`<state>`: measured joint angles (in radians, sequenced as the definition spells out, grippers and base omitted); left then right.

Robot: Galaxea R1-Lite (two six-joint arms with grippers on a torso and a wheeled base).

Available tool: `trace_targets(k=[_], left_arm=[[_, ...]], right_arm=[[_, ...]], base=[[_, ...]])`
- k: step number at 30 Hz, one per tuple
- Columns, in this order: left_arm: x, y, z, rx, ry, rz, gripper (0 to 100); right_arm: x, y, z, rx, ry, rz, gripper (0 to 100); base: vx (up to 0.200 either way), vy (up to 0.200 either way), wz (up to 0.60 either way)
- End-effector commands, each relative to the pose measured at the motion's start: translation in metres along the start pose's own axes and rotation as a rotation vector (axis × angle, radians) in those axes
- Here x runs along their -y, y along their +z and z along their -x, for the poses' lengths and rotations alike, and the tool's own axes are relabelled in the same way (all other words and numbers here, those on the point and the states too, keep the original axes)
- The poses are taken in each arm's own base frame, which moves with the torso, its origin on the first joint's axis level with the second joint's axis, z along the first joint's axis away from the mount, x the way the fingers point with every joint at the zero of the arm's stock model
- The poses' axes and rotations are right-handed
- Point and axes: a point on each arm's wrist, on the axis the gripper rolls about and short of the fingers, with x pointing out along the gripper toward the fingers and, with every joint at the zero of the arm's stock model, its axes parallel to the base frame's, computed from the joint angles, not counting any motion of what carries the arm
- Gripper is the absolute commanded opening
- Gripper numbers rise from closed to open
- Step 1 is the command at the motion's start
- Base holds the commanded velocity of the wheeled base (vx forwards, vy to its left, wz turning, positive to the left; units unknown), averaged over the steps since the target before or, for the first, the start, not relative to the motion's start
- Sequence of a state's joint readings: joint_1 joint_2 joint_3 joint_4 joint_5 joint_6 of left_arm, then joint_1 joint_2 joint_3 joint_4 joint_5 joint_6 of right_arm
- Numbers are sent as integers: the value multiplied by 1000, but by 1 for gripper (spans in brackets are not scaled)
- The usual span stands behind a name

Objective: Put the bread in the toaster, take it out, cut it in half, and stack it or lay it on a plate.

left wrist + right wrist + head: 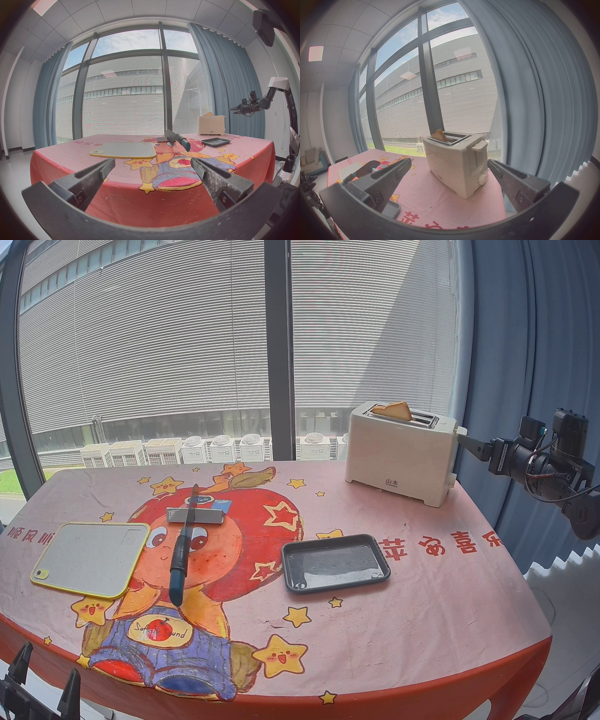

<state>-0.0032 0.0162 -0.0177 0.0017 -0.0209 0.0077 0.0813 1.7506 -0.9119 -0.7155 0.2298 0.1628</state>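
A tan slice of bread [394,410] poked up out of a slot in the cream boxy toaster [403,455], at the far right of the pink-clothed table [406,615]. The right gripper [448,164] hung just beside the toaster's lever end, jaws apart and empty. The left gripper [153,162] hovered off the table's near edge, jaws also apart.

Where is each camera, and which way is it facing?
Head: above, looking down at the table; right gripper by the toaster.
Left wrist: off the table's near edge, facing across it; left gripper open in front.
Right wrist: at the toaster's lever end, facing it; right gripper open in front.
Shared: toaster holding bread.
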Motion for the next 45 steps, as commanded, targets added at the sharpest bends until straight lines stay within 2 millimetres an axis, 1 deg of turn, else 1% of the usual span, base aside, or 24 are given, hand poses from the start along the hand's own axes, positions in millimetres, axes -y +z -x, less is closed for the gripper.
trace_targets(k=[1, 5, 7, 9, 11, 13, 20, 22, 24, 28, 29, 34, 41, 43, 45], left_arm=[[0, -5, 0, -1, -1, 2, 100], [0, -5, 0, -1, 1, 0, 100], [0, -5, 0, -1, 1, 2, 100], [0, -5, 0, -1, 1, 3, 100], [0, -5, 0, -1, 1, 3, 100], [0, -5, 0, -1, 1, 2, 100], [0, -5, 0, -1, -1, -2, 100], [0, -5, 0, -1, -1, -2, 100], [0, -5, 0, -1, -1, -2, 100], [0, -5, 0, -1, -1, -3, 100], [0, -5, 0, -1, -1, -3, 100], [0, -5, 0, -1, -1, -2, 100], [0, -5, 0, -1, -1, 0, 100], [0, -5, 0, -1, -1, 2, 100], [0, -5, 0, -3, -1, 2, 100]], right_arm=[[-6, -3, 8, -12, 15, 5, 100], [-8, -3, 7, -10, 23, 11, 100], [-11, 3, 8, 8, 33, 18, 100], [-12, 9, 7, 28, 34, 31, 100], [-11, 11, 7, 30, 33, 40, 100], [-10, 17, 6, 33, 26, 61, 100], [-5, 47, 2, 18, 6, 71, 100], [-5, 52, 0, 8, 4, 90, 100], [-5, 52, -2, -6, 6, 104, 100], [-5, 52, -13, -22, 40, 144, 100], [-2, 49, -23, -32, 55, 178, 100], [3, 39, -48, -57, 76, 249, 100], [6, 26, -87, -68, 97, 255, 100], [6, 25, -94, -66, 103, 256, 100], [5, 22, -98, -82, 108, 253, 100]], base=[[0, 0, 0], [0, 0, 0], [0, 0, 0], [200, 0, 0], [200, 0, 0], [200, 0, 0], [0, 0, 0], [0, 0, 0], [0, 0, 0], [0, 0, 0], [0, 0, 0], [0, 0, 0], [0, 0, 0], [0, 0, 0], [200, 0, 0]])
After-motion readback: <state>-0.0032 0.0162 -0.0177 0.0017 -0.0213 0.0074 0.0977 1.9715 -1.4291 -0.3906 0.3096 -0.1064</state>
